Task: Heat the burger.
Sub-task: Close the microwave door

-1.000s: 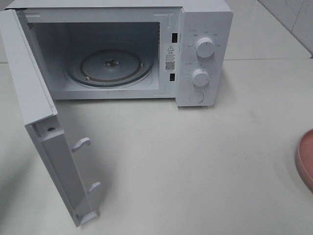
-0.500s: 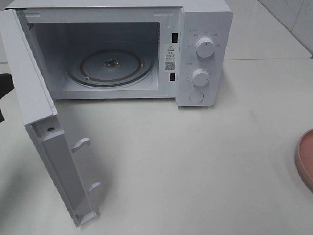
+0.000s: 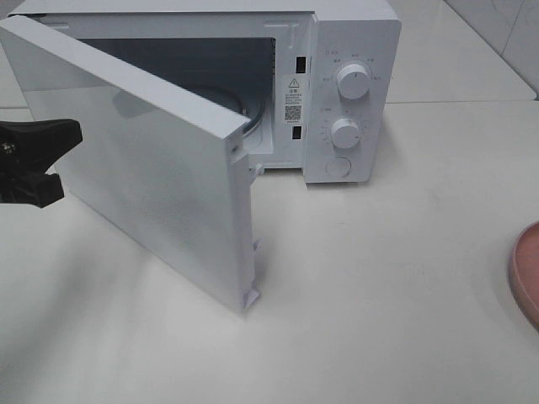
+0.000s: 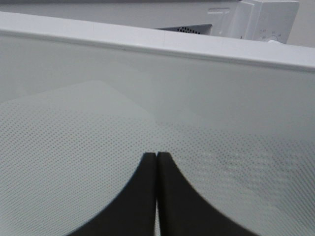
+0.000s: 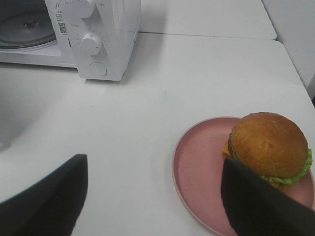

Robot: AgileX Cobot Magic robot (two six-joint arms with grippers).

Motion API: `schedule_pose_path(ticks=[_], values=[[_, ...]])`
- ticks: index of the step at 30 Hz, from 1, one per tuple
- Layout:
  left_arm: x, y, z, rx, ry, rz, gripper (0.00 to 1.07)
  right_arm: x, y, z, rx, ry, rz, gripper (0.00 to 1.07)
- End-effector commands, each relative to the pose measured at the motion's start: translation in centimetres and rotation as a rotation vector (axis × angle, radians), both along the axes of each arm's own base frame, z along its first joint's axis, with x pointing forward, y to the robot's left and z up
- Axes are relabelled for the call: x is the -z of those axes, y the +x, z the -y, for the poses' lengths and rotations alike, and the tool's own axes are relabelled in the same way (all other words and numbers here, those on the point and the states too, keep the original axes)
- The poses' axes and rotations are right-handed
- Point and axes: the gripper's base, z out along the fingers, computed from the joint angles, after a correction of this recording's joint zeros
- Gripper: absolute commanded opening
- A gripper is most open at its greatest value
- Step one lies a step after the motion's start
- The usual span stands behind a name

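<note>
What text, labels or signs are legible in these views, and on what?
Nothing is readable as words or numbers.
Warning-triangle sticker on the microwave front frame: symbol clear, print beneath blurred.
QR code label below it: too small to read.
Markings around the upper knob and lower knob: too small.
Burger, pink plate: no text.

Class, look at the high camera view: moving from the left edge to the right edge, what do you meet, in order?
Left gripper → microwave door → microwave control knobs → pink plate.
</note>
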Motion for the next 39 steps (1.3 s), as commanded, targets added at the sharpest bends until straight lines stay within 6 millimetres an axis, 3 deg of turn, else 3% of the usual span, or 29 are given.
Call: schedule_pose_path(ticks=[1, 16, 26, 39], values=[[-0.3, 0.9, 0.6, -0.009, -0.018, 0.009, 0.0, 0.1, -0.3, 0.0, 0.005, -0.003, 0.026, 0.72], [0.2, 4.0, 4.2, -0.021, -0.091, -0.02, 0.0, 0.1, -0.3, 0.0, 0.005, -0.003, 0.026, 0.72], [0.4, 6.2, 7.8, -0.026, -0.086, -0.005, 0.0, 0.1, -0.3, 0.0, 0.005, -0.003, 0.026, 0.72], [-0.4, 9.8, 11.5, -0.039, -0.15, 0.044, 0.0, 0.1, -0.3, 0.0, 0.005, -0.003, 0.026, 0.72]])
